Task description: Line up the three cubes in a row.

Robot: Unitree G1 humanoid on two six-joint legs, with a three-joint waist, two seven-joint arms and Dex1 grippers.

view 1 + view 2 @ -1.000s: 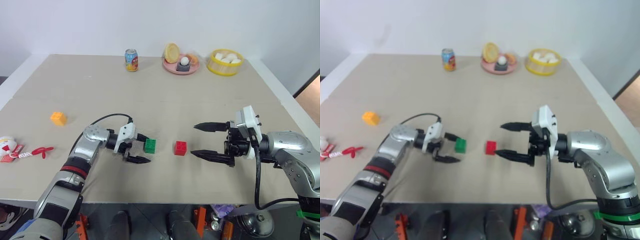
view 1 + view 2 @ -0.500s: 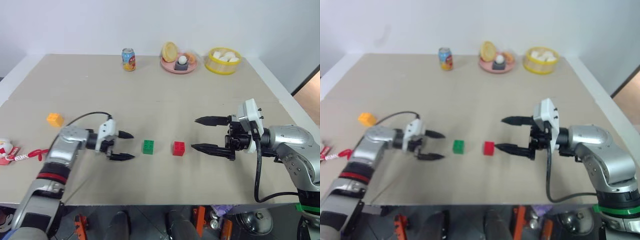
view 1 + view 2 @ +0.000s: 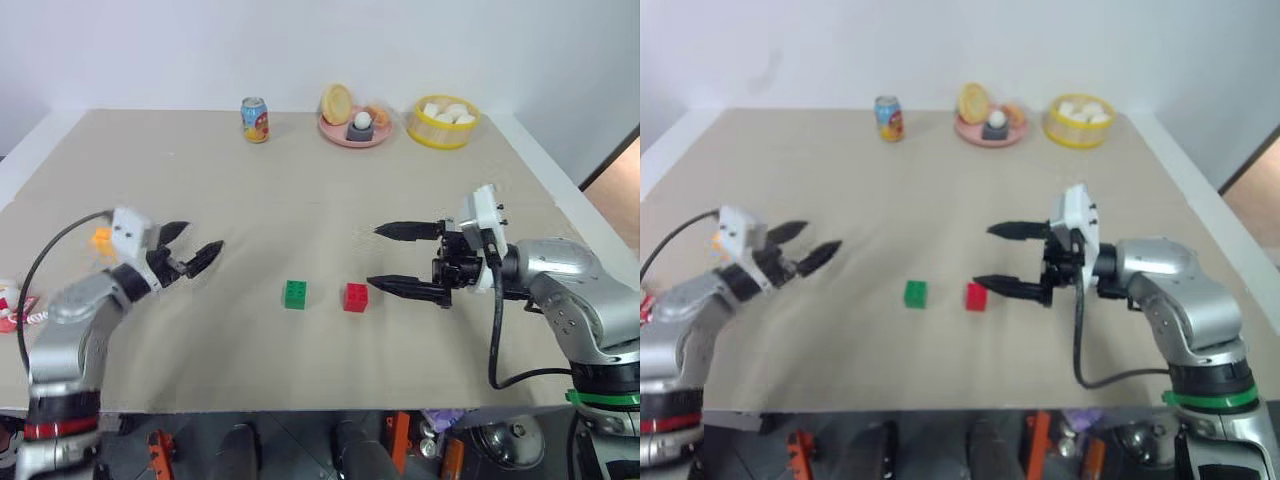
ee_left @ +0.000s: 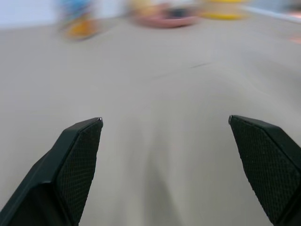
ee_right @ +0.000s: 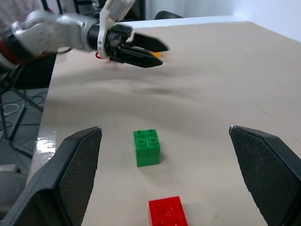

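Green cube (image 3: 295,294) and red cube (image 3: 356,297) side by side mid-tabletop (image 3: 300,200); orange-yellow cube (image 3: 101,237) far left. Left gripper (image 3: 192,246) and right gripper (image 3: 385,258) both spread, empty.

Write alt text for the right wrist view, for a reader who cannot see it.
A green cube and a red cube sit apart on a tan table, between the right tool's two wide-open black fingers. Farther off, the left tool hangs open above the table, an orange-yellow cube just showing behind it.
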